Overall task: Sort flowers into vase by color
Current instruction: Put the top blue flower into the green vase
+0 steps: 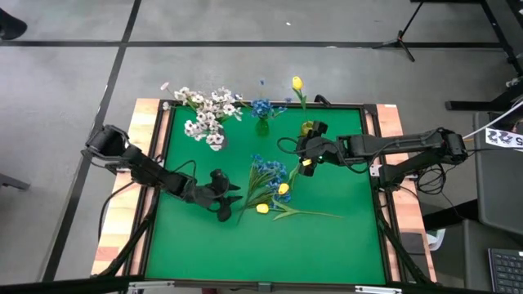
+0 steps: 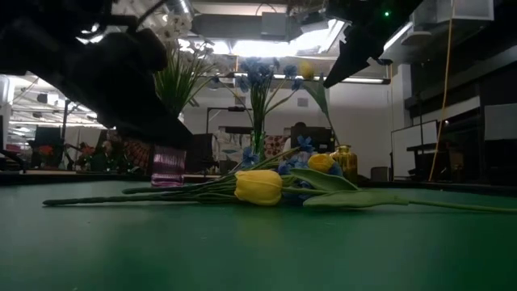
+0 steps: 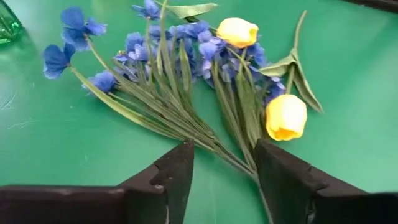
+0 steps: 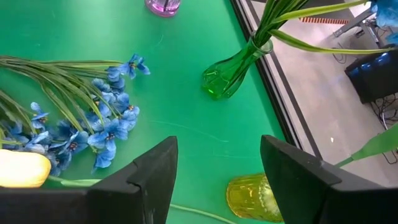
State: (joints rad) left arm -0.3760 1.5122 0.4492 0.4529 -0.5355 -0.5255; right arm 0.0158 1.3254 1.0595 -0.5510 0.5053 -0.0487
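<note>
**Left hand open at the stem ends of the loose bunch; right hand open above the blooms**

Loose flowers (image 1: 270,186) lie flat on the green surface (image 1: 327,245), roughly mid-surface: blue blooms (image 3: 155,46) with their stems converging toward the left arm, and two yellow tulips with their stems pointing away from it.

Left hand (image 1: 222,202): low over the surface, right at the stem ends of the bunch. In the left wrist view its fingers (image 3: 177,177) stand apart, with the gathered stems (image 3: 221,149) running into the gap between them. Contact with the stems cannot be told; the fingers are not clamped on them.

Right hand (image 1: 308,160): above the surface, on the bloom side of the bunch, near the yellow vase (image 4: 252,198). Fingers (image 4: 155,171) spread wide, nothing between them. Blue blooms and one tulip lie just ahead of it on the surface.

At the far edge of the surface:
- pink vase (image 4: 163,6) with white sprays (image 1: 206,114)
- green vase (image 4: 230,74) with blue flowers (image 1: 261,106)
- yellow vase with one yellow tulip (image 1: 297,83)
</note>
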